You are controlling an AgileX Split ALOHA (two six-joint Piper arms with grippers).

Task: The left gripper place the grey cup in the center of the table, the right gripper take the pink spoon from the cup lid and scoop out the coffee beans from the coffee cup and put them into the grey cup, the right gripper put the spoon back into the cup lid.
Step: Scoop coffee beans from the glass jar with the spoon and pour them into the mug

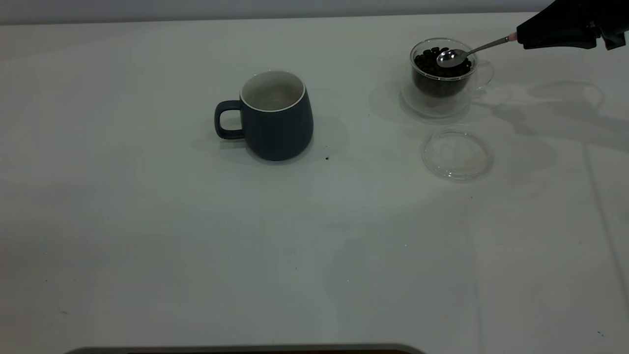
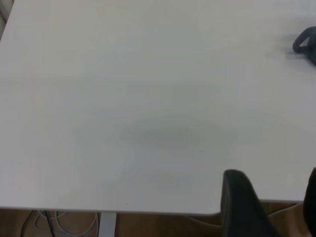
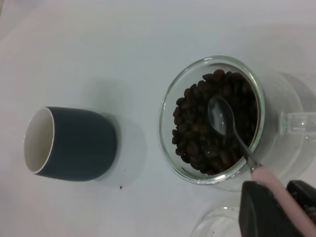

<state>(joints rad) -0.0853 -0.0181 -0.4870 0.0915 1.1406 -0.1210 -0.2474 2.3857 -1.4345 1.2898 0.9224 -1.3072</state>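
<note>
right gripper near table's far-right corner, clamped on pink spoon, bowl over coffee beans in coffee cup; left gripper's fingers: can't tell.

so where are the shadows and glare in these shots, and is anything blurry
Exterior view: soft shadows lie on the table beside the grey mug and below the right end effector, which holds the spoon over the glass cup; the lid shows faint glints. Left wrist view: the mug handle at the edge looks blurred. Right wrist view: the spoon bowl glares.
</note>
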